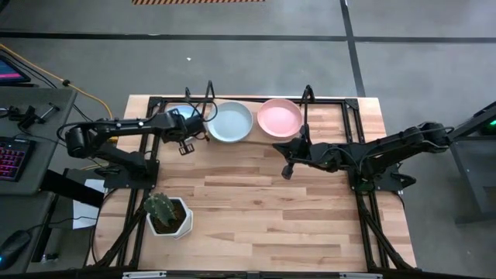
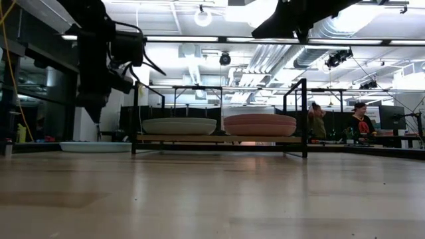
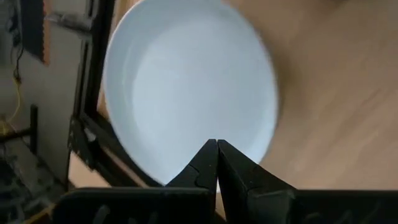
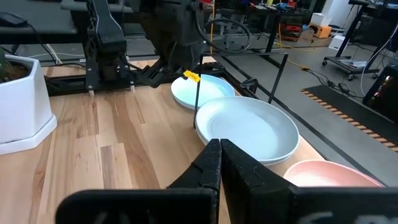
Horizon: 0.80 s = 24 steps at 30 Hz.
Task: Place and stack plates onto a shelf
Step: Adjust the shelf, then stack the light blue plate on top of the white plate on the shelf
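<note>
A pale mint plate [image 1: 231,122] and a pink plate [image 1: 279,118] rest side by side on the light-wood shelf [image 2: 219,139] at the table's far side. They also show in the low view, mint [image 2: 179,125] and pink [image 2: 260,124]. A light blue plate [image 1: 180,113] lies flat on the table just left of the shelf [image 2: 96,147]. My left gripper [image 3: 216,152] is shut and empty, pointing down above this plate's near rim [image 1: 184,133]. My right gripper [image 1: 287,169] is shut and empty over the table, near of the pink plate [image 4: 219,152].
A white pot with a cactus [image 1: 167,213] stands near the table's left front. A black tube frame [image 1: 353,124] runs around the table's far part and down both sides. The shelf's black brackets [image 1: 308,94] stand up at its ends. People show in the room behind [image 2: 362,123].
</note>
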Motion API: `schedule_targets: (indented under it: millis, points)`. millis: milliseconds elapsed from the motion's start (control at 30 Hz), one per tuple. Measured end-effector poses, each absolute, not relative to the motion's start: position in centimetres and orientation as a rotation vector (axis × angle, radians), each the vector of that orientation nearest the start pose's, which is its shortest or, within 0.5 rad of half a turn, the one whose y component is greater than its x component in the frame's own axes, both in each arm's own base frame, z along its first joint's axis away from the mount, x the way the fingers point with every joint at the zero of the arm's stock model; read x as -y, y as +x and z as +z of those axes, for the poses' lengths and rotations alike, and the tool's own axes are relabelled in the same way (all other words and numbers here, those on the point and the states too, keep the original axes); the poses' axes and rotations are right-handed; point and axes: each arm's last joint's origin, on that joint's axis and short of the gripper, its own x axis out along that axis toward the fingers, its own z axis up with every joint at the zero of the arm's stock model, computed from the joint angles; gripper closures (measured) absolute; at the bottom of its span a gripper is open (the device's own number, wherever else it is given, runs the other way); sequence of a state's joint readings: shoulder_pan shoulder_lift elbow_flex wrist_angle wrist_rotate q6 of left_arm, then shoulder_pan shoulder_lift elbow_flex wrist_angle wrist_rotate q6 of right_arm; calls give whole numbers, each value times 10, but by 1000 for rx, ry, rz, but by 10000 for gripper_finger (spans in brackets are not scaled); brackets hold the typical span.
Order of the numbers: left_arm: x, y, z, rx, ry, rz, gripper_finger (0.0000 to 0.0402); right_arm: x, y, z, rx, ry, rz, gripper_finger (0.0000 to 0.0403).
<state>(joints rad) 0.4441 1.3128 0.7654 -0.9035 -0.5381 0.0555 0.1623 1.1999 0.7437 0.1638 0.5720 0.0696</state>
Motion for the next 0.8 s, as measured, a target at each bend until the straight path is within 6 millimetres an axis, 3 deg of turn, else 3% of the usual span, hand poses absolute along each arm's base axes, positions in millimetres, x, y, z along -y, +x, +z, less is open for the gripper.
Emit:
schedule_targets:
  millis: [333, 800]
  points:
    - [-99, 162, 191, -1600, 36, 961, 401, -26, 258, 269, -258, -36, -416, 402]
    - [-131, 156, 166, -1757, -65, 1004, 401, -26, 259, 271, -241, -29, -415, 402]
